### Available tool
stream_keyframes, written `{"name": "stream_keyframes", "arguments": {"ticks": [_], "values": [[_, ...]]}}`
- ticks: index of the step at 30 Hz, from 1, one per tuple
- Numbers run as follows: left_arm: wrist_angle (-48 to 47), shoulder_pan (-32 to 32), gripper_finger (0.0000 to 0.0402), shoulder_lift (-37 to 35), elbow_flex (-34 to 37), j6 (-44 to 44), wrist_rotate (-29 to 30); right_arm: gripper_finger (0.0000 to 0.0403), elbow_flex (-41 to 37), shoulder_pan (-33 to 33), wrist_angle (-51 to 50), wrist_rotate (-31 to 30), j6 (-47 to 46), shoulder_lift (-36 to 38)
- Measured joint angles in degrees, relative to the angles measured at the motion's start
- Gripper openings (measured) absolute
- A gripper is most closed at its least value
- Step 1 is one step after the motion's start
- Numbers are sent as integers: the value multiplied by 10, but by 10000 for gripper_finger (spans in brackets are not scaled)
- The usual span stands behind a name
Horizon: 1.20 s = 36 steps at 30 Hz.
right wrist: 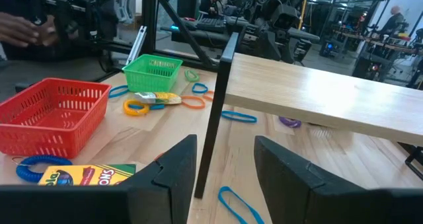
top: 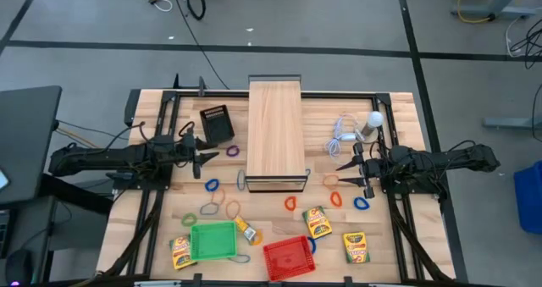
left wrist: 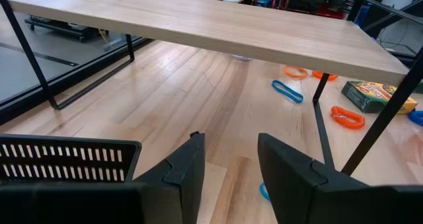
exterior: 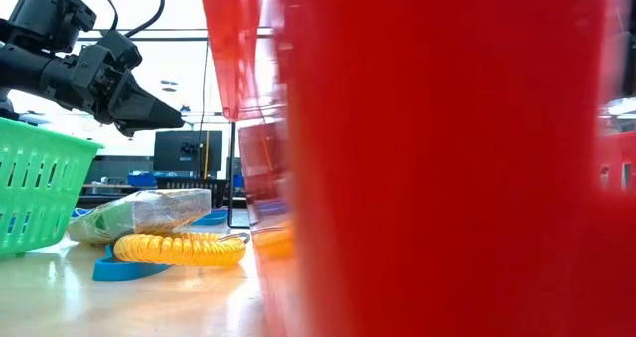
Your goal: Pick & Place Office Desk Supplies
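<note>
Just ahead of the left gripper (top: 218, 157), partly open and empty: bare wood running under the raised shelf (top: 275, 132), black basket (top: 217, 123) close beside. Opposite, right gripper (top: 342, 172) likewise partly open, nothing held, shelf leg dead ahead. Beyond it, seen from that wrist: red basket (right wrist: 53, 112), green basket (right wrist: 153, 72), crayon box (right wrist: 86, 175), scattered blue loops (right wrist: 239, 116). Low down, mostly red wall, plus a yellow coil (exterior: 179, 248).
</note>
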State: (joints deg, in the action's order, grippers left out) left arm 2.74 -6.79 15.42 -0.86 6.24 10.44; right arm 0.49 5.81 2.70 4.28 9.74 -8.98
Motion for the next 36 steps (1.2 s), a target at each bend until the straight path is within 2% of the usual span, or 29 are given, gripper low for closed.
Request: {"name": "stream_keyframes", "arguments": {"ticks": [19, 22, 29, 36], "values": [[10, -1, 146, 0, 0, 0, 4, 160, 0, 0, 0, 0, 0, 0], [32, -1, 146, 0, 0, -9, 27, 160, 0, 0, 0, 0, 0, 0], [46, -1, 146, 0, 0, -91, 119, 160, 0, 0, 0, 0, 0, 0], [56, 0, 146, 0, 0, -107, 135, 160, 0, 0, 0, 0, 0, 0]]}}
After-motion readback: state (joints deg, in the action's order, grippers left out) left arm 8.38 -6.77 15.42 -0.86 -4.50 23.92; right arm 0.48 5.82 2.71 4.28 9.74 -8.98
